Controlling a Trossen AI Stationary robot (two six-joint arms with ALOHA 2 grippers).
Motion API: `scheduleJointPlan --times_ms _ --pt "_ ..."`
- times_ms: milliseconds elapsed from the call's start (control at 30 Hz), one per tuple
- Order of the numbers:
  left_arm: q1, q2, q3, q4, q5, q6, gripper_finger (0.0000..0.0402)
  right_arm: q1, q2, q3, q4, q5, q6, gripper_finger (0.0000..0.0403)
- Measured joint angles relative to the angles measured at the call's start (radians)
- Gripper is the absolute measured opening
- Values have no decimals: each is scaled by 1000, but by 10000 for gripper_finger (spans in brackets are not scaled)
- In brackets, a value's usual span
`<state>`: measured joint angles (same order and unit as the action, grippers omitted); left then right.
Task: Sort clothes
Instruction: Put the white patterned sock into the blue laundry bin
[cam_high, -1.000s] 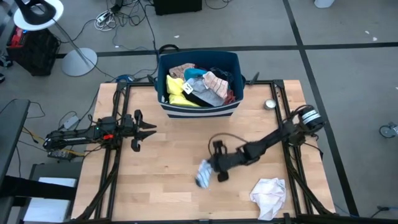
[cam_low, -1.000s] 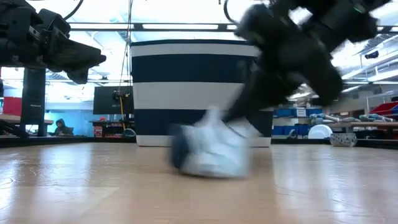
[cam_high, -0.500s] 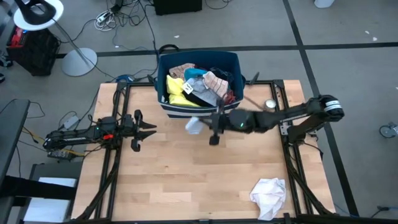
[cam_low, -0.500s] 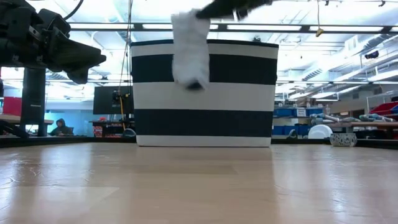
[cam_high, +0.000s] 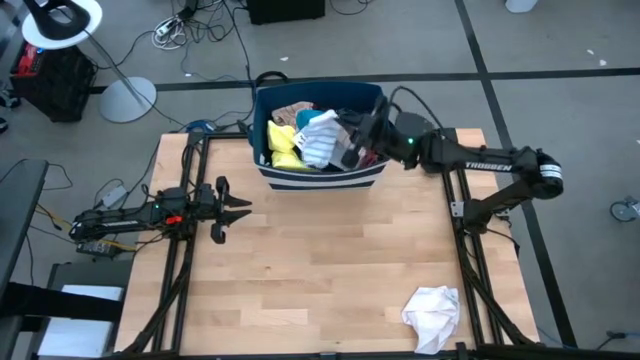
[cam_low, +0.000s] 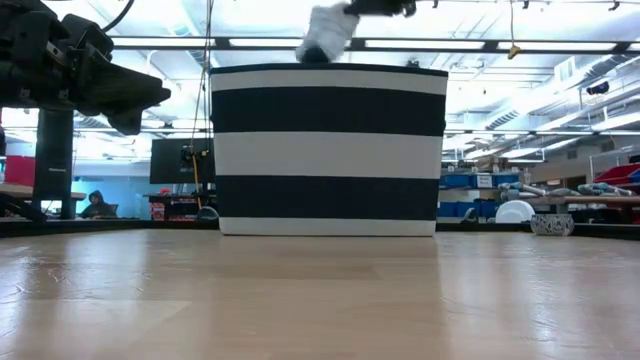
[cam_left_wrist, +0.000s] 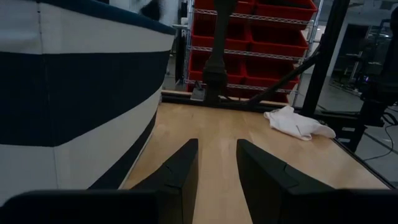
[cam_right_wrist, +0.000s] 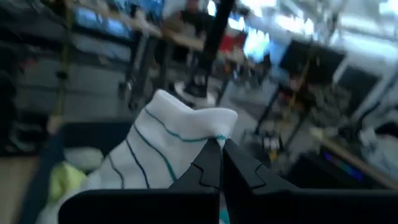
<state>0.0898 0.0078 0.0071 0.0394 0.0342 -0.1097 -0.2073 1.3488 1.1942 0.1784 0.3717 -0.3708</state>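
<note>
**Fingers pinch a striped sock above the bin**

Fingers (cam_right_wrist: 208, 163) of our right gripper (cam_high: 362, 140) are clenched on the white sock with teal stripes (cam_high: 320, 138), which hangs over the open top of the navy bin with white stripes (cam_high: 320, 176) at the worktop's far edge. From table height we see the sock just above the bin's rim. Under it, inside the bin, lie the other clothes (cam_high: 290, 130), yellow and tan among them. Near the worktop's near right corner we see a crumpled white garment (cam_high: 432, 314) lying apart. Our left gripper (cam_high: 236, 209) waits by the worktop's left edge, fingers parted and holding nothing.
</note>
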Motion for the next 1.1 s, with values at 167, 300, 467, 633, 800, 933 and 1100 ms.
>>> scheduleJointPlan --times_ms 167,300,467,633,800,933,1100 --pt "0 0 0 0 0 0 115 -54 6 0 -201 -20 99 1" --pt "0 0 0 1 0 0 115 -78 28 0 -398 -71 182 3" --pt "0 0 0 4 0 0 115 -97 56 -1 -518 -93 296 16" --pt "0 0 0 19 0 0 115 -133 51 -1 -521 -106 424 45" --pt "0 0 0 19 0 0 115 -160 6 -1 -527 -104 440 87" --pt "0 0 0 21 0 0 115 -164 -40 -1 -542 -104 431 117" --pt "0 0 0 21 0 0 115 -157 -117 -1 -601 -104 422 138"
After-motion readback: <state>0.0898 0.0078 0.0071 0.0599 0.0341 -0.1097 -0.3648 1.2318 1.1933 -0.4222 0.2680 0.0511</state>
